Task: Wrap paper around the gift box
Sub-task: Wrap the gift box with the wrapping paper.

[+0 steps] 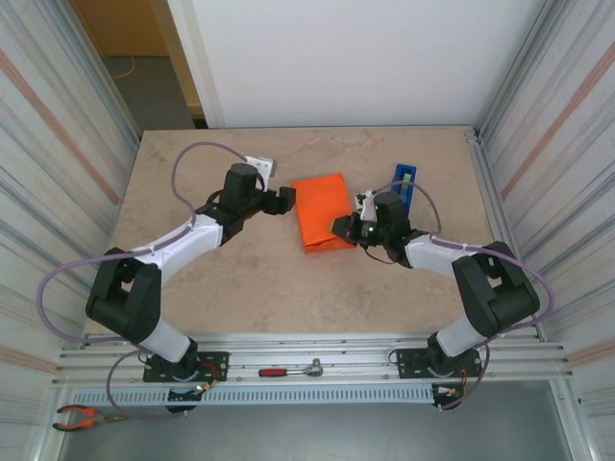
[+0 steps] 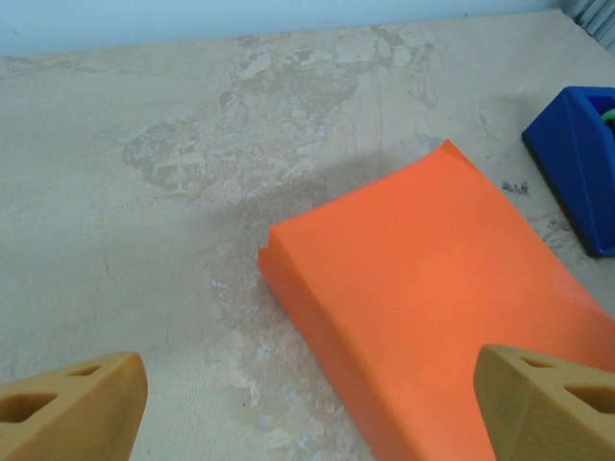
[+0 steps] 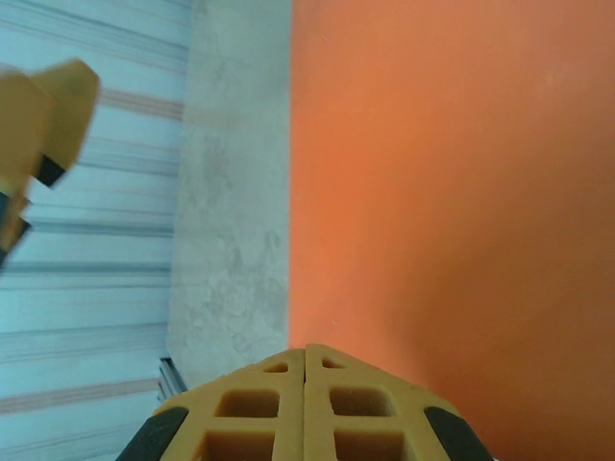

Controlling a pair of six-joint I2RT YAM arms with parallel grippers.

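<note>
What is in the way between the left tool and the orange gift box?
Nothing that I can see. The left tool hangs open right beside the gift box, with just bare table in the gap. The blue tape dispenser sits on the box's other side, out of the way.

The gift box (image 1: 322,213) wore plain, unmarked paper (image 2: 442,279) of a bright matte orange. The table (image 1: 240,279) under it was mottled beige with paler, greyer blotches. The tape dispenser (image 1: 405,182) was deep blue with a touch of green inside. My left claw (image 2: 309,363) and right claw (image 3: 306,357) both had ochre-yellow fingers (image 2: 72,408). My arms (image 1: 192,240) were black and white, trailing lilac cables (image 1: 58,279). The side walls (image 1: 38,134) were ribbed white with faint salmon stripes.
</note>
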